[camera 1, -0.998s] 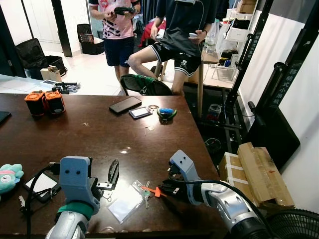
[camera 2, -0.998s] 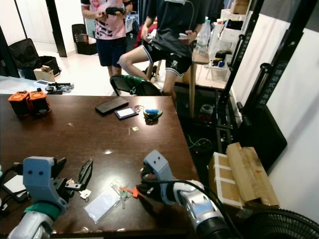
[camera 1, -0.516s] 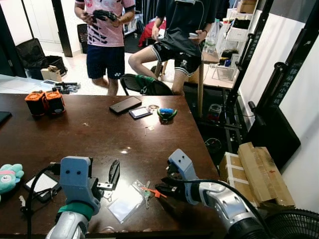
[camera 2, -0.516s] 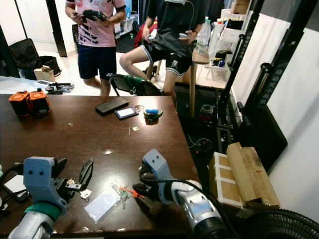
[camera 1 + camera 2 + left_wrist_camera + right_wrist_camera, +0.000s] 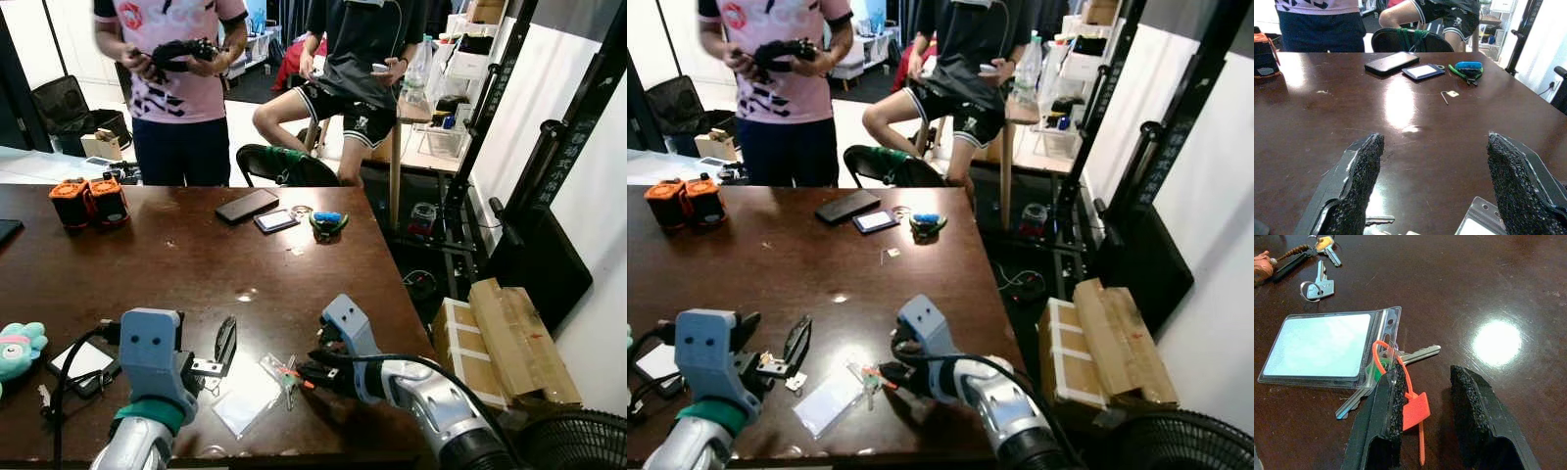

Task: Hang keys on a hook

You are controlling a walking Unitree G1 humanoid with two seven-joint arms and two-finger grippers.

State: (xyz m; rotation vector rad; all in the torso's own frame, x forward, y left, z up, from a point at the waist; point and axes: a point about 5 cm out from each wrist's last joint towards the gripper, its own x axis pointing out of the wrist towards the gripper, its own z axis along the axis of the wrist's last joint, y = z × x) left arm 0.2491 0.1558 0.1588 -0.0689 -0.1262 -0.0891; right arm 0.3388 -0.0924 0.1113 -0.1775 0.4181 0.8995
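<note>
Keys (image 5: 1400,360): flat on the dark tabletop (image 5: 196,264), beside a clear card sleeve (image 5: 1322,350), orange tag (image 5: 1413,411) attached.
Right claw (image 5: 1422,396): narrowly parted, one finger touching the tag.
Left claw (image 5: 1432,181): spread wide, hovering nearby.

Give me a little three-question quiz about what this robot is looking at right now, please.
1. True or false: the right gripper has its fingers clamped shut.
2. What colour is the tag on the keys?
3. The clear card sleeve lies: A) on the dark table, B) on the floor, C) on a chair.

Key:
1. False: they stand apart, around the tag.
2. Orange.
3. A.
</note>
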